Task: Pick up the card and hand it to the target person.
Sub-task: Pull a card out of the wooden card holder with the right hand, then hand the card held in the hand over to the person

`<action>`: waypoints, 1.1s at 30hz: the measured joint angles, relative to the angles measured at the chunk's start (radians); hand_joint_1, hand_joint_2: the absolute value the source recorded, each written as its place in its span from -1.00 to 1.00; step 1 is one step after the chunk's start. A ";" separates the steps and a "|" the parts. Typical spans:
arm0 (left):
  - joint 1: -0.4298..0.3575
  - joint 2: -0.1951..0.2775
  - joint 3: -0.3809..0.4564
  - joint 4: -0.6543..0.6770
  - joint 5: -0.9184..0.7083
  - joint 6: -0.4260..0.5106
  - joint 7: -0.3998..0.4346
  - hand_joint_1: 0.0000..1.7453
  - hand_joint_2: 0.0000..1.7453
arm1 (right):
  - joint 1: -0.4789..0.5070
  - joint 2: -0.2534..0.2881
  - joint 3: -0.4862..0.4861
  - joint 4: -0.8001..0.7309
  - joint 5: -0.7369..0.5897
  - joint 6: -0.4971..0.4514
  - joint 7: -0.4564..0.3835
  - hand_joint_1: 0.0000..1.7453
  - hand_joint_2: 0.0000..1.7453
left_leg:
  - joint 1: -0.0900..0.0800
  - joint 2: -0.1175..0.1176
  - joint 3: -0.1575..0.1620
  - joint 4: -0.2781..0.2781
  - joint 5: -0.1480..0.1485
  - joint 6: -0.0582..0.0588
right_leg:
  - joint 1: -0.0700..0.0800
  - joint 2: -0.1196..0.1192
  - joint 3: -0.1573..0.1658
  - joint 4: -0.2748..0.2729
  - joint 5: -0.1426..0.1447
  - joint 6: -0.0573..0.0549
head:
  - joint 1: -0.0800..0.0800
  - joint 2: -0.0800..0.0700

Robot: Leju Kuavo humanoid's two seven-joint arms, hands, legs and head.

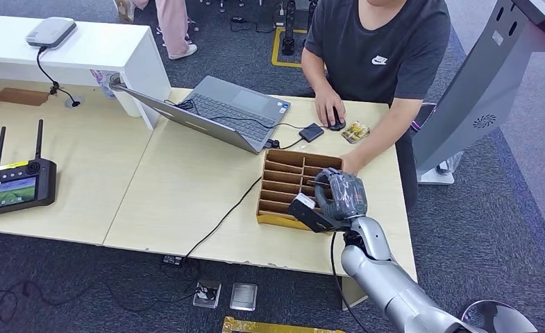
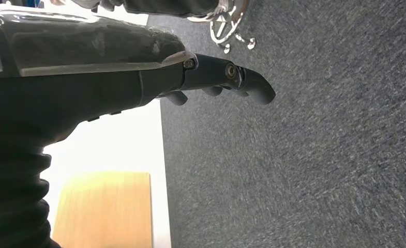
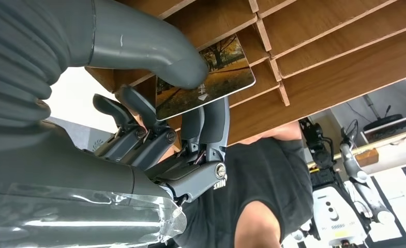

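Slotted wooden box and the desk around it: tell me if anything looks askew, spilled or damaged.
Nothing stands out. The slotted wooden box sits flat on the desk, dividers intact. The right hand pinches the card cleanly over the slots. A second card lies near the person's hand; nothing is spilled.

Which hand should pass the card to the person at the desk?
Right. The right hand already pinches the card above the slotted box, near the person. The left hand hangs over carpet.
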 joint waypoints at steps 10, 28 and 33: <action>0.000 0.000 0.000 0.000 -0.001 0.002 0.000 -1.00 1.00 | 0.004 0.004 -0.009 -0.016 0.014 -0.033 -0.004 1.00 1.00 | 0.000 0.000 0.000 0.000 0.000 0.000 | 0.000 0.000 0.000 0.000 0.000 0.000 | 0.001 0.000; 0.001 0.000 0.000 0.000 0.001 0.006 -0.003 -1.00 1.00 | 0.070 -0.072 -0.097 -0.492 0.023 -0.031 0.106 1.00 1.00 | 0.000 0.000 0.000 0.000 0.000 0.000 | 0.000 0.000 0.000 0.000 0.000 0.000 | 0.001 0.000; 0.001 0.000 0.000 0.000 0.001 0.006 -0.003 -1.00 1.00 | 0.071 -0.080 -0.101 -0.533 0.019 -0.031 0.104 1.00 1.00 | 0.000 0.000 0.000 0.000 0.000 0.000 | 0.000 0.000 0.000 0.000 0.000 0.000 | 0.000 0.000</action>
